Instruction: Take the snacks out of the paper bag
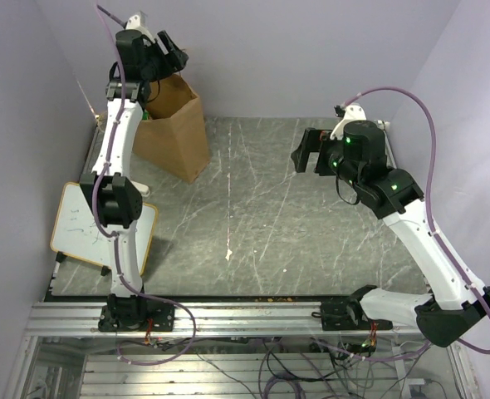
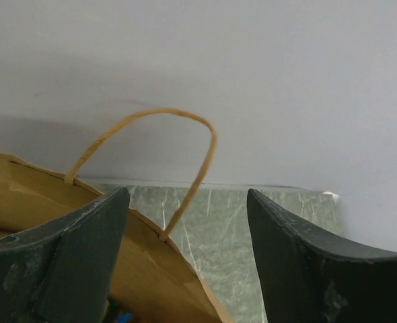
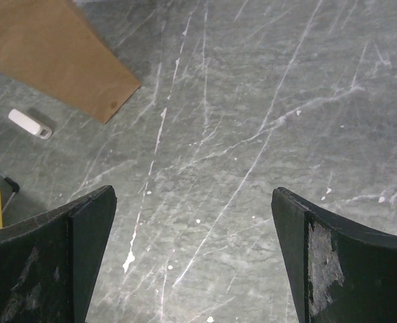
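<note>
Far left, a small whiteboard point(image 1: 104, 229) lies flat on the near-left corner of the bench point(image 1: 295, 216), with the left arm crossing over it. Behind that, the paper bag point(image 1: 174, 125) stands upright at the back-left, mouth open. The left pincer point(image 2: 188, 202) hangs right over the mouth, spread wide and gripping nothing. A string handle point(image 2: 185, 134) loops up between its fingers, kinda in the way. A blue scrap point(image 2: 121, 317) shows deep inside, probably a snack packet, but it's too hidden to be sure. A small white thing point(image 3: 29, 123) lies by the bag's foot. Over on the right, the right pincer point(image 3: 192, 195) hovers above the grey bench, wide open with nothing in it, well apart from the bag.
</note>
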You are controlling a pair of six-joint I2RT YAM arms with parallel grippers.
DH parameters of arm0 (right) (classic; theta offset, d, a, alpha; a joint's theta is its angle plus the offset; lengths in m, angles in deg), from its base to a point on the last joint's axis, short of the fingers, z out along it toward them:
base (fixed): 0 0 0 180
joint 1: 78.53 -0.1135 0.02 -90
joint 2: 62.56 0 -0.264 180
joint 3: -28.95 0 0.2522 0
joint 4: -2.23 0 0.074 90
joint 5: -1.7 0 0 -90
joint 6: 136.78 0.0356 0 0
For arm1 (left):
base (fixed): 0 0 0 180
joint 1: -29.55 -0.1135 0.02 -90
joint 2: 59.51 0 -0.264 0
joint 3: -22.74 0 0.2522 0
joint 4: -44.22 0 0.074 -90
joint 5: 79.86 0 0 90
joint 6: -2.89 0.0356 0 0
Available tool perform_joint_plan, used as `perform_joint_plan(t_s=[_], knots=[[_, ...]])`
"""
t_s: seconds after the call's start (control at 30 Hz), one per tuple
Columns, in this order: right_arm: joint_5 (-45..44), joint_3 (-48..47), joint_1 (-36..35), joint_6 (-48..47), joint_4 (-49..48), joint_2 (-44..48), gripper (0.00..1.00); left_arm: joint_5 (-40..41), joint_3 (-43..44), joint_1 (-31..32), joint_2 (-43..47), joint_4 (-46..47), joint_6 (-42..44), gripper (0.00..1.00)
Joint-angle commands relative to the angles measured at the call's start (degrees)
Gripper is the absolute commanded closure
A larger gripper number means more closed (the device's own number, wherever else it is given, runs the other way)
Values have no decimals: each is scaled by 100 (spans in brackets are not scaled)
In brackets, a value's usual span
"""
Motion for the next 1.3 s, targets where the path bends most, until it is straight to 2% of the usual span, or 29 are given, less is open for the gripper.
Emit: perform_joint_plan(t_s=[0.0, 0.07, 0.13, 0.17, 0.47, 0.6, 0.77, 0.9, 1.0, 1.1, 1.27], knots=[[-324, 0, 29, -203, -5, -15, 0, -367, 156, 28, -349, 562, -292, 19], [-387, 17, 29, -238, -24, -17, 0, -406, 298, 28, -538, 598, -290, 16], [-433, 51, 29, -258, -35, -17, 0, -472, 292, 28, -642, 749, -254, 3], [-451, 61, 29, -267, -38, -30, 0, -484, 274, 35, -661, 828, -230, 3], [-453, 31, 33, -312, -56, -157, 0, -199, 213, 167, -639, 955, 56, 35], [-388, 6, 38, -280, -64, -211, 0, -39, 234, 288, -616, 906, 315, 35], [-405, -2, 38, -229, -35, -178, 0, -108, 232, 338, -548, 859, 329, 62], [-444, -5, 38, -169, -16, -133, 0, -251, -4, 412, -245, 892, 297, 78], [-439, -28, 38, -110, 19, -120, 0, -481, -557, 434, 117, 1052, -45, 89], [-415, -94, 40, -49, 100, -123, 0, -629, -1271, 520, 620, 1150, -286, 93], [-343, -130, 38, 128, 232, -108, 0, -845, -2442, 848, 1583, 1184, -432, 93]])
